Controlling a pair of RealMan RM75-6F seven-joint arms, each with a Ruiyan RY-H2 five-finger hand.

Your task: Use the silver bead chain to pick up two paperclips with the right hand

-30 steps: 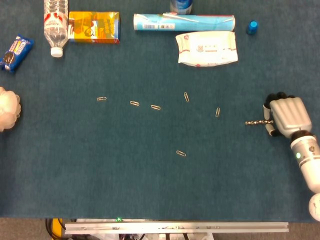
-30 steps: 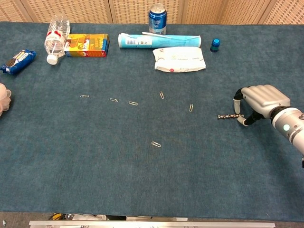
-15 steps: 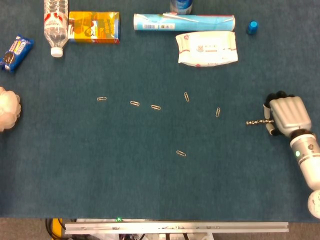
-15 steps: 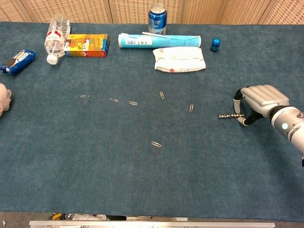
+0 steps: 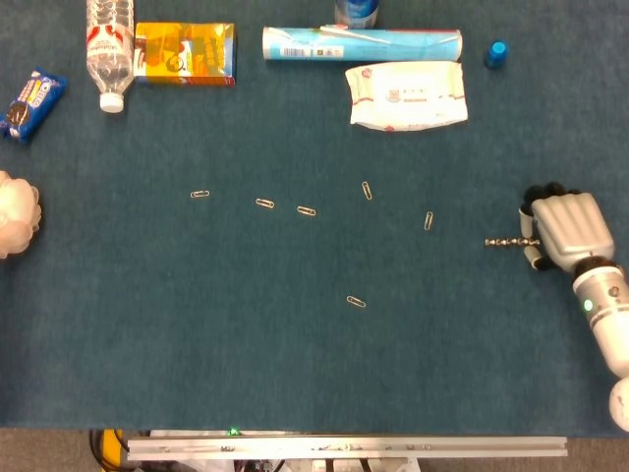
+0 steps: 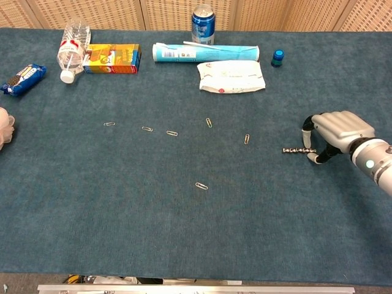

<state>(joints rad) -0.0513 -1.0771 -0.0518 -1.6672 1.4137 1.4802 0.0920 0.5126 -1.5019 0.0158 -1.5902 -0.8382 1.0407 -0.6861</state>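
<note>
Silver bead chain (image 5: pixel 501 241) lies straight on the blue table cloth (image 5: pixel 295 364) at the right side, its right end pinched in the right hand (image 5: pixel 562 228); fingers curled around that end, free end pointing left toward the paperclips. Chest view shows the chain (image 6: pixel 298 149) resting on the cloth and the hand (image 6: pixel 339 130) arched over it, knuckles up; head view only gives the back of the hand from above.

Nearest paperclip (image 5: pixel 428 221) sits just left of the chain tip, not touching. Another paperclip (image 5: pixel 367 191) is further left and up, a lone clip (image 5: pixel 356 302) lower centre, and a row of three clips (image 5: pixel 264 204) runs left of centre.

Left hand (image 5: pixel 15 213): out of sight in both views, can't tell its state.

Back row: water bottle (image 5: pixel 108 44) lying down with its cap on, orange carton (image 5: pixel 185 53), blue tube (image 5: pixel 362 43), wipes pack (image 5: pixel 407 94), small blue cap (image 5: pixel 495 53), cookie packet (image 5: pixel 29 102) far left. Blue can (image 6: pixel 203 24) shows in full only in the chest view; the head view crops it at the top edge. Contents of the closed packs not visible.
</note>
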